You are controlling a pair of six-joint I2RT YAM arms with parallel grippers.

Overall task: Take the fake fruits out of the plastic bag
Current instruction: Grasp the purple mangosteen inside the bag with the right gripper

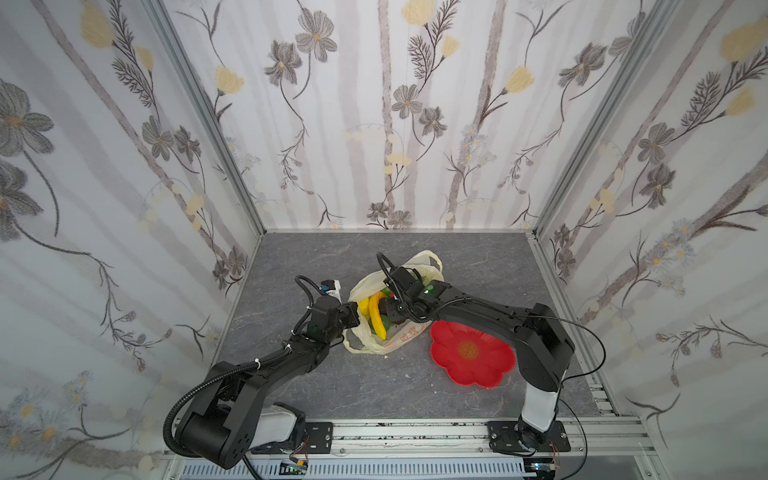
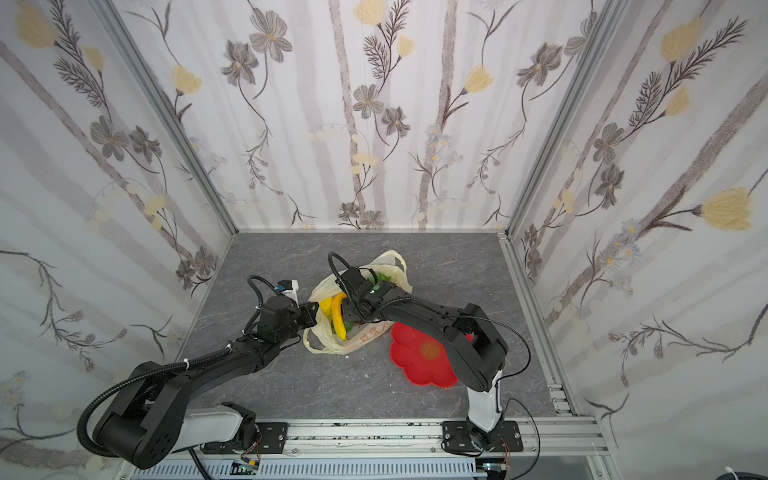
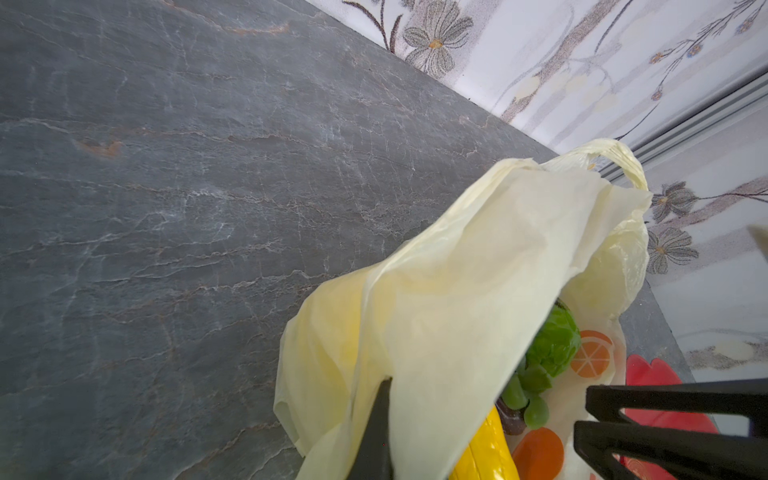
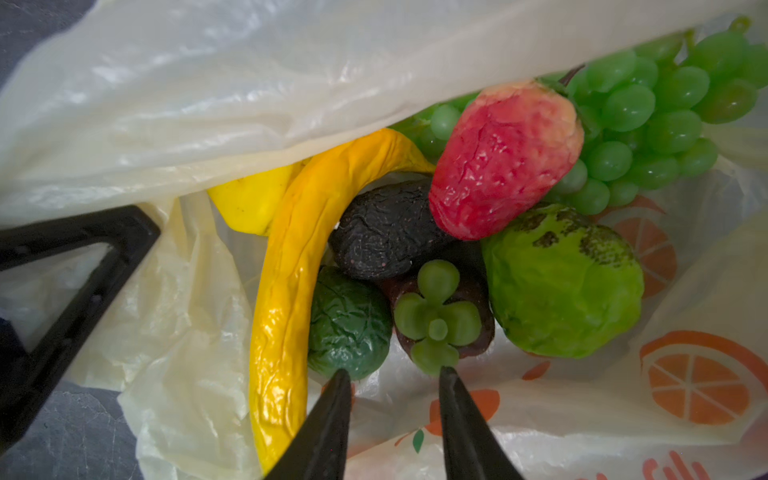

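The plastic bag (image 1: 362,332) lies mid-table with its mouth held up. My left gripper (image 3: 388,384) is shut on the bag's upper edge, and the film drapes over its fingers. The fake fruits lie inside the bag: a banana (image 4: 291,291), a strawberry (image 4: 503,162), grapes (image 4: 648,124), a bumpy green custard apple (image 4: 561,282), a mangosteen (image 4: 440,324), a black wrinkled fruit (image 4: 382,232) and a dark green one (image 4: 349,328). My right gripper (image 4: 395,372) reaches into the mouth. It is open, with only bag film between its tips, just short of the mangosteen and the dark green fruit.
A red flower-shaped plate (image 1: 469,353) lies right of the bag, partly under my right arm. Flowered walls close the grey stone-look table (image 1: 291,257) on three sides. My left gripper's black frame (image 4: 83,270) shows at the bag's mouth in the right wrist view.
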